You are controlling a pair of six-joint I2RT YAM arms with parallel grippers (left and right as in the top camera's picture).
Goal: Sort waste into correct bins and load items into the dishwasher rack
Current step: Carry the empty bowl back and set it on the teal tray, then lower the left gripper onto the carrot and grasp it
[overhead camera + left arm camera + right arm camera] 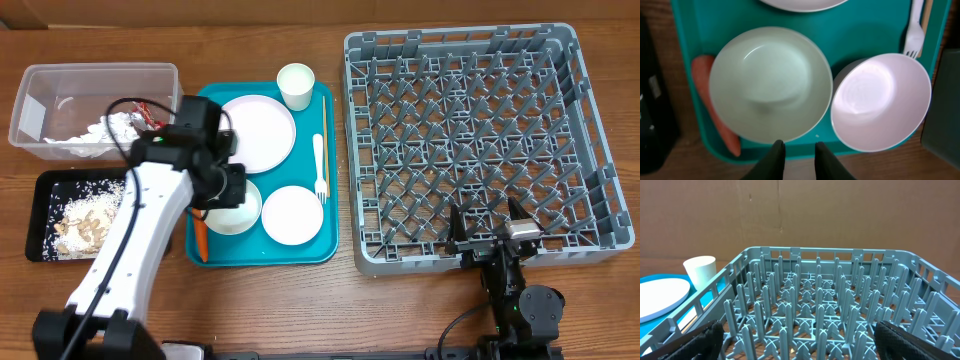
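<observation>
On the teal tray [330, 240] lie a white plate [258, 133], a cup [296, 86], a fork [320, 165], chopsticks [325, 120] and two bowls [292, 213]. An orange carrot [201, 238] rests at the tray's left front rim. My left gripper [224, 186] hovers over the left bowl [771, 84]. Its fingers [776, 155] stand narrowly open with nothing between them. The carrot [715, 107] lies left of that bowl, the other bowl [881, 102] to its right. My right gripper [492, 236] stands wide open and holds nothing at the front edge of the grey dishwasher rack [480, 140].
A clear tub [95, 75] at the back left holds a crumpled napkin [105, 132] and a red wrapper [150, 112]. Below it a black tray [45, 190] holds food scraps [85, 222]. The right wrist view shows the rack's pegs [830, 305], the cup [701, 270] and the plate [660, 297].
</observation>
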